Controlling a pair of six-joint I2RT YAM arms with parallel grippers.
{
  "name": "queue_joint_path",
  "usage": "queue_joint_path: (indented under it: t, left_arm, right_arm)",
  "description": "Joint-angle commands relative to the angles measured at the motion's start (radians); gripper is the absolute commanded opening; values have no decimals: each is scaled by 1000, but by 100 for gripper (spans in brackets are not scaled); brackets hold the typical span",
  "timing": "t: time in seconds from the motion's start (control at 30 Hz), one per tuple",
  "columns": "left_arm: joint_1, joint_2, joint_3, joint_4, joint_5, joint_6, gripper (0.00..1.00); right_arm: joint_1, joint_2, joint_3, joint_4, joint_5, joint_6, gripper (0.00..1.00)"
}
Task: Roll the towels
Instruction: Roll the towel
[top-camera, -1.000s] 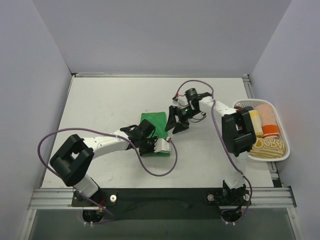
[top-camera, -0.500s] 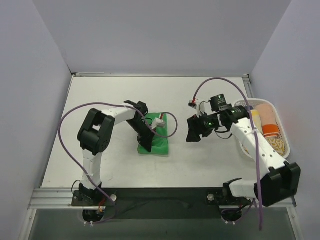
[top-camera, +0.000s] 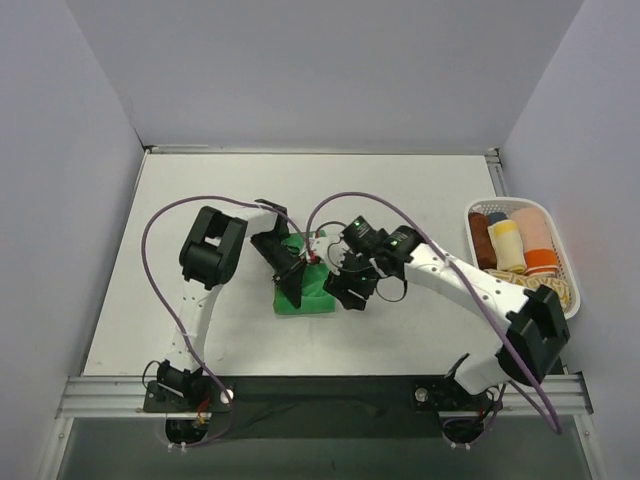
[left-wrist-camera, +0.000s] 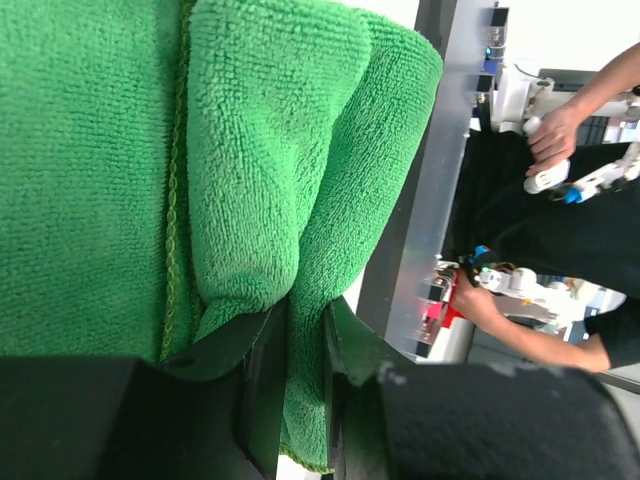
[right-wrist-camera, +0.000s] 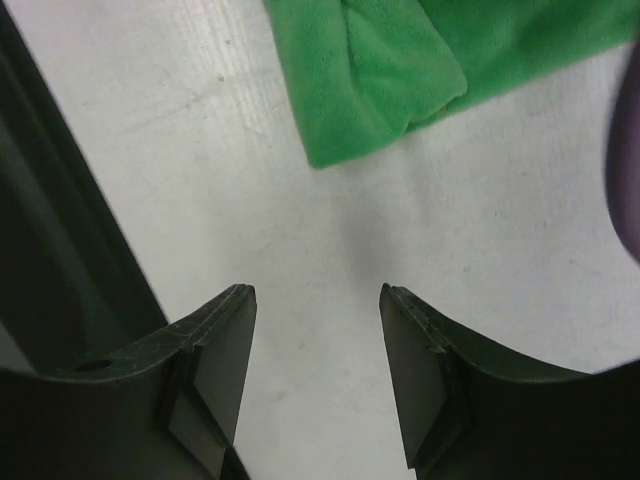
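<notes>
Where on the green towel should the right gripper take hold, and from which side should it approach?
Probably the folded corner of the green towel that juts over the table toward the open right gripper. Come from that right side, low, with the jaws across the thick layered edge. The left gripper pinches another fold, so that part is taken.

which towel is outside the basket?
The green towel, on the table with a fold pinched in the left gripper. The others sit rolled in the white basket at the right edge.
</notes>
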Motion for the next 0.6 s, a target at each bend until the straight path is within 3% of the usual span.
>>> queue_joint_path:
  t: [0.0,0.27,0.57]
  left_arm:
    - [1,77,2,-17,-151,64,20]
    - [13,117,17,-37,-155,80,25]
    - [32,155,66,-91,-141,120,27]
  right_arm:
    - [87,50,24,124,151,-46,53]
    - [248,157,-31,363,235,-106,64]
    - [303,233,-197,631,316,-212,64]
